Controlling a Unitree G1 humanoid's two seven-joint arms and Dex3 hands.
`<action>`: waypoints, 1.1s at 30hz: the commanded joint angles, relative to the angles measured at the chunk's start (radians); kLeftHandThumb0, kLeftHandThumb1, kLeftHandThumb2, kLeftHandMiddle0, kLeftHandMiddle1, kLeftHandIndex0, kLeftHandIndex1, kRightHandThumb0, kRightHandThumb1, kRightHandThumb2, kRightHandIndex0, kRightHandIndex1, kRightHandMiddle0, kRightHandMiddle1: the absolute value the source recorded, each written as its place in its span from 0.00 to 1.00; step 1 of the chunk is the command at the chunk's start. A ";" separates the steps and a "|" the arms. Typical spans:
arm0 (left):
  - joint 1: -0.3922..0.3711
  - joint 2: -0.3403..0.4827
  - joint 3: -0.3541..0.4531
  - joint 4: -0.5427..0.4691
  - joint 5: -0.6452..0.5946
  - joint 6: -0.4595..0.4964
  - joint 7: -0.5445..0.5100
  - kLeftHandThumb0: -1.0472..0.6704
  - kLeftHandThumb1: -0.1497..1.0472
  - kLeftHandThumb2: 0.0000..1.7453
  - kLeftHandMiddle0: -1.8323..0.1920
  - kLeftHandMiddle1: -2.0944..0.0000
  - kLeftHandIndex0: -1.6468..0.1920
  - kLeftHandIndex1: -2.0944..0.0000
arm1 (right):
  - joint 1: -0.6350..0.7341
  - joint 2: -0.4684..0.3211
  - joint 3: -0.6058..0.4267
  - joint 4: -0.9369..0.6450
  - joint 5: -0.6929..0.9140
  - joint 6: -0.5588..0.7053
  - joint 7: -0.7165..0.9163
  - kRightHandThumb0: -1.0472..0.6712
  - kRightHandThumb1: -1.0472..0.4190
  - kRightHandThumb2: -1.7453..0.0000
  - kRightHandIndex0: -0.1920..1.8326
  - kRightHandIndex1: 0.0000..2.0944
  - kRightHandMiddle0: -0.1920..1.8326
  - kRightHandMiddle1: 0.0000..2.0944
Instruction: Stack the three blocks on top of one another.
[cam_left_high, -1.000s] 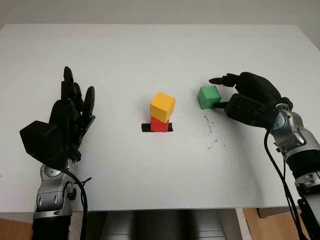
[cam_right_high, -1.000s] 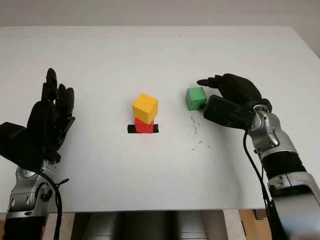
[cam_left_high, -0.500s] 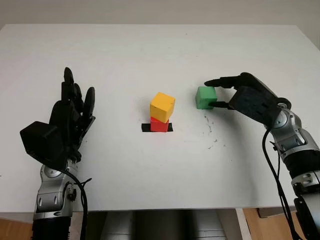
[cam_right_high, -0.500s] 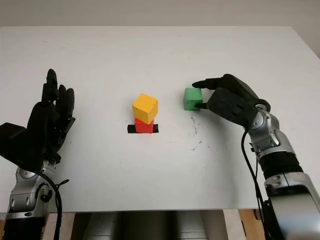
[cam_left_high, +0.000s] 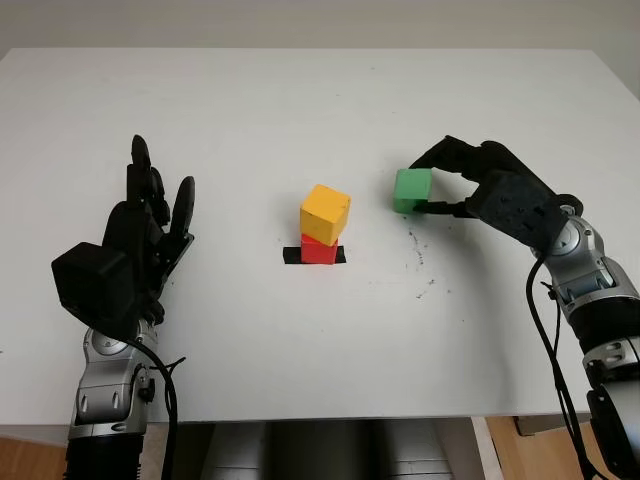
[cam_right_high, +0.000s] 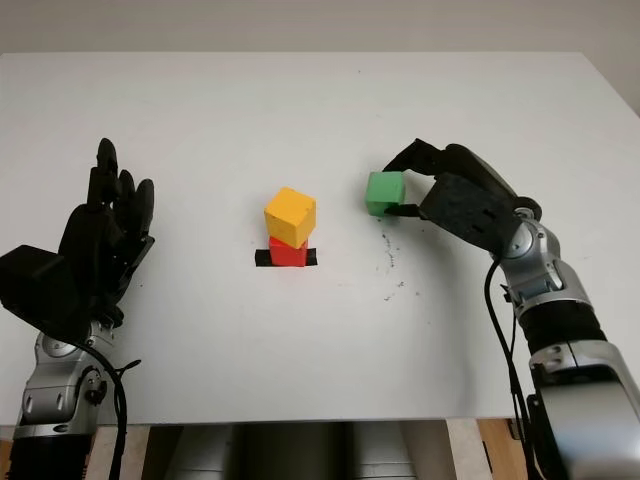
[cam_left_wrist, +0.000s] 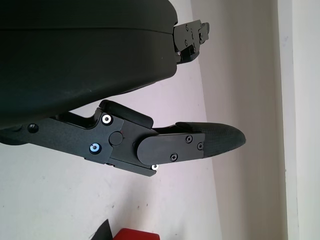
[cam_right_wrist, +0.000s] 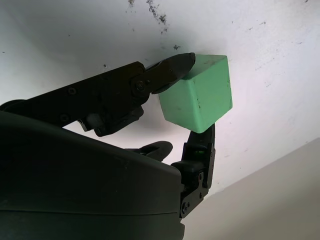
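Blocks carry no readable writing or labels on any visible face. At the table's (cam_left_high: 300, 100) middle the yellow block (cam_left_high: 325, 212) sits on the red block (cam_left_high: 319, 250), twisted a little off square, so only the red one's lower front shows; under them lies a strip of black tape (cam_left_high: 293, 255), its middle hidden by the stack. At about two o'clock from the stack, near but apart, the green block (cam_left_high: 412, 190) is clamped in the right hand (cam_left_high: 490, 190), with fingertips (cam_right_wrist: 177, 67) pressed on opposite faces; whether its underside touches the white surface is hard to make out. Faint dark specks (cam_left_high: 420, 262) mark the tabletop at about six o'clock from the green block. Well off at nine o'clock, the left hand (cam_left_high: 135, 250) is open, holding nothing, raised over the table's near left part.
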 joint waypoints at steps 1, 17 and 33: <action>-0.012 0.001 -0.003 -0.002 -0.004 -0.013 -0.004 0.22 1.00 0.27 1.00 1.00 1.00 1.00 | -0.015 -0.017 -0.014 -0.010 0.001 -0.020 -0.015 0.38 0.05 0.97 0.33 0.04 0.26 0.66; -0.003 0.000 0.005 -0.007 -0.016 -0.011 -0.009 0.19 1.00 0.28 1.00 1.00 1.00 0.99 | 0.086 0.104 -0.193 -0.488 0.428 0.231 0.201 0.45 0.00 0.95 0.26 0.00 0.13 0.87; 0.003 0.000 0.007 -0.013 -0.038 -0.002 -0.014 0.20 1.00 0.32 1.00 1.00 1.00 1.00 | 0.146 0.255 -0.217 -0.852 0.782 0.784 0.266 0.38 0.00 0.88 0.24 0.00 0.13 0.97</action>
